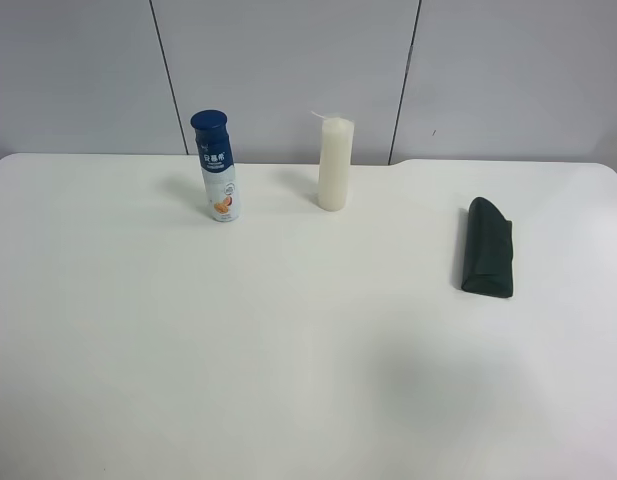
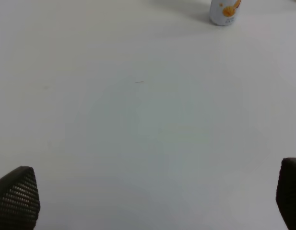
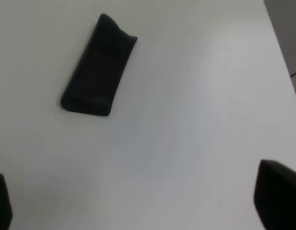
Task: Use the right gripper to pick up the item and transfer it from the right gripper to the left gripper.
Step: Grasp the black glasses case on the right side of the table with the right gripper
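Note:
The item, a dark green-black soft oblong pouch point(image 1: 487, 247), lies flat on the white table point(image 1: 288, 340) near its right edge in the exterior high view. It also shows in the right wrist view point(image 3: 98, 68), well ahead of my right gripper point(image 3: 138, 201). The right gripper is open and empty, its fingertips point(image 3: 277, 191) far apart above bare table. My left gripper point(image 2: 152, 201) is open and empty too, its fingertips point(image 2: 18, 196) wide apart over bare table. Neither arm shows in the exterior high view.
A blue-capped white bottle point(image 1: 217, 166) stands at the back left; its base shows in the left wrist view point(image 2: 224, 11). A white candle point(image 1: 335, 164) stands upright at the back centre. A grey panelled wall runs behind the table's far edge.

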`<action>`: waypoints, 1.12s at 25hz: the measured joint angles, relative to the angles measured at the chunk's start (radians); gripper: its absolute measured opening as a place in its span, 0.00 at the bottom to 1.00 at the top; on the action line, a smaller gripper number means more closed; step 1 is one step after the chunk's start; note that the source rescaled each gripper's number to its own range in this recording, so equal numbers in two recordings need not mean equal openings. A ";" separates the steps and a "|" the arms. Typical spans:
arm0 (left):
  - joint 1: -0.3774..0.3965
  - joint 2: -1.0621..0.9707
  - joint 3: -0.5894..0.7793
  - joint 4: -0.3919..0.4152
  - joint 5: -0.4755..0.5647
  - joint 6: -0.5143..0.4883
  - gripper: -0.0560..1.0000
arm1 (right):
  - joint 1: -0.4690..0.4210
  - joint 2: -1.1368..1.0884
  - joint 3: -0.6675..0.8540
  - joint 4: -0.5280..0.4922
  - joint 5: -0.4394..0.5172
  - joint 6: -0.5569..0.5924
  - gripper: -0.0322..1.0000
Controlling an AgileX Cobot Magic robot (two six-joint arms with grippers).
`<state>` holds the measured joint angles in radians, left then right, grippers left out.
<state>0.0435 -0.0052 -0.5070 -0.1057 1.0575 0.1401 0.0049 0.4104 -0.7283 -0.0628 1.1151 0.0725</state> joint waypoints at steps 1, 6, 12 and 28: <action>0.000 0.000 0.000 0.000 0.000 0.000 1.00 | 0.000 0.060 -0.024 0.000 0.000 0.016 1.00; 0.000 0.000 0.000 0.000 0.000 0.000 1.00 | 0.004 0.345 -0.134 0.008 -0.001 0.082 1.00; 0.000 0.000 0.000 0.000 0.000 0.000 1.00 | 0.004 0.704 -0.216 0.063 -0.014 0.114 1.00; 0.000 0.000 0.000 0.000 0.000 0.000 1.00 | 0.006 1.330 -0.431 0.193 -0.119 0.114 1.00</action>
<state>0.0435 -0.0052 -0.5070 -0.1057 1.0575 0.1401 0.0112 1.7408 -1.1593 0.1302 0.9957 0.1862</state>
